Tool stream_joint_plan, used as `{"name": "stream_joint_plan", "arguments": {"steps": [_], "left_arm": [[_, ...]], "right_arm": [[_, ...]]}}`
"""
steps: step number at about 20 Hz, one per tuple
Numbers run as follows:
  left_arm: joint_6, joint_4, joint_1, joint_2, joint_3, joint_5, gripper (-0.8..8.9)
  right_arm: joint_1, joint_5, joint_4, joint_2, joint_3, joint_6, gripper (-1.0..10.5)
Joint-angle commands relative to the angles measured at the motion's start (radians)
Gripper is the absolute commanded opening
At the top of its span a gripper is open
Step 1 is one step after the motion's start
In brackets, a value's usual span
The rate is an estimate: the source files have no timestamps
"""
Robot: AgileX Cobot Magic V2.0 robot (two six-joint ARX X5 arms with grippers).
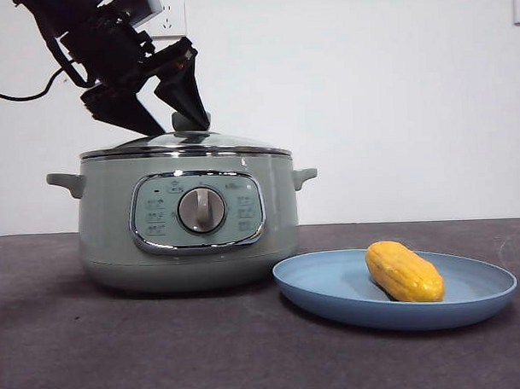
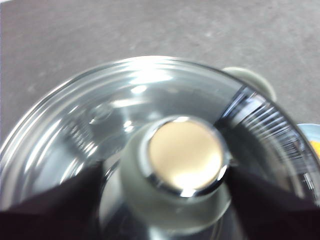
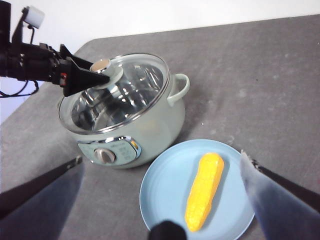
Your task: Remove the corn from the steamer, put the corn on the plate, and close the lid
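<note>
The left gripper (image 1: 179,122) is held tilted, reaching down from the upper left, its jaws set either side of the lid's knob (image 2: 184,159). The right gripper (image 3: 160,165) is held high, with jaws spread wide apart.

You have a dark grey tabletop (image 1: 60,338) carrying two items directly: the steamer (image 1: 188,218) at 9 o'clock and the plate (image 1: 331,286) just beside it at 3 o'clock, front view.

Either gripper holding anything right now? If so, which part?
The left gripper straddles the lid knob; it is not clamping it. The right gripper is open above the plate, holding nothing.
</note>
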Motion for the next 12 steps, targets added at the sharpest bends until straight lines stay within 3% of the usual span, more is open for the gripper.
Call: {"name": "stream_joint_plan", "arguments": {"steps": [1,12], "left_arm": [[-0.021,-0.025,0.0,-0.019,-0.022,-0.002,4.75],[-0.028,-0.132,0.0,-0.241,-0.022,0.003,4.75]], "right_arm": [[0.002,-0.002,0.0,-0.002,-0.005,0.002,5.7],[0.002,-0.046,-0.04,-0.001,-0.005,-0.04,5.7]]}}
